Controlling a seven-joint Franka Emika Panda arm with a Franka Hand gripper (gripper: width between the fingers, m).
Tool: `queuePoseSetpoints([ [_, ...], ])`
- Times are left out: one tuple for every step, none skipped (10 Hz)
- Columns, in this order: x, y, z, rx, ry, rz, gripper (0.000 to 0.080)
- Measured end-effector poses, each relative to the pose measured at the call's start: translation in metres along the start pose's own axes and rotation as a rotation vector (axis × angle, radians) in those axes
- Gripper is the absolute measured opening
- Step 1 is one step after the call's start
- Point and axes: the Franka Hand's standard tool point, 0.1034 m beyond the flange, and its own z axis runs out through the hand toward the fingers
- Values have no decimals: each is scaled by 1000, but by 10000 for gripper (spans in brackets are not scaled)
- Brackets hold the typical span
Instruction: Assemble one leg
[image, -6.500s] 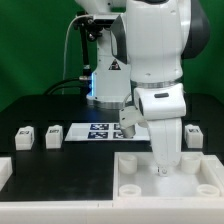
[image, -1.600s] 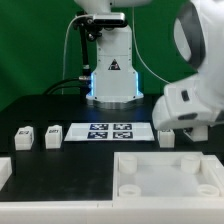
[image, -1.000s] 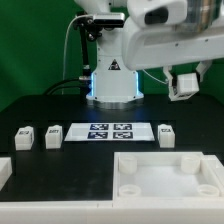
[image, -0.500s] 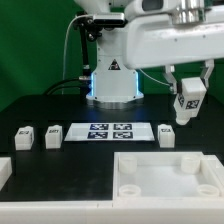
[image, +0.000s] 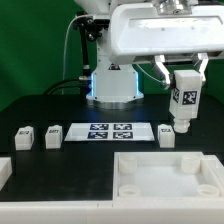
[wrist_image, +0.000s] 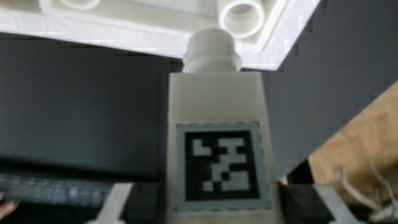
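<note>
My gripper (image: 184, 78) is shut on a leg (image: 184, 101), a white block with a black-and-white marker, held upright in the air with its round peg end down. It hangs above the table at the exterior view's right, behind the far right part of the large white base (image: 150, 168). In the wrist view the leg (wrist_image: 217, 120) fills the middle between my gripper's (wrist_image: 217, 203) dark fingers (wrist_image: 128, 203). Its peg tip points toward a round corner hole (wrist_image: 244, 13) of the base. Three more legs rest on the table: two at the left (image: 24, 136) (image: 53, 134) and one at the right (image: 167, 133).
The marker board (image: 108, 131) lies flat on the black table between the loose legs. The robot's own base column (image: 112, 75) stands behind it. A white block edge (image: 4, 170) shows at the front left.
The leg has been lifted off the table's right side. Over the last second it has swung from tilted to upright and shifted slightly left.
</note>
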Motion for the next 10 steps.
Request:
queuePoseSetpoints([
  [-11, -3, 7, 18, -92, 0, 291],
  [-5, -2, 4, 14, -71, 0, 291],
  [-7, -4, 10, 18, -74, 1, 291],
  [-4, -4, 23, 23, -69, 5, 291],
  [3, -3, 34, 23, -51, 12, 291],
  [4, -4, 49, 28, -45, 20, 291],
  [1, -7, 63, 34, -50, 25, 291],
  [-3, -8, 70, 38, -58, 28, 291],
  [-10, -12, 73, 43, -69, 33, 291],
  [-15, -22, 77, 50, -80, 40, 291],
])
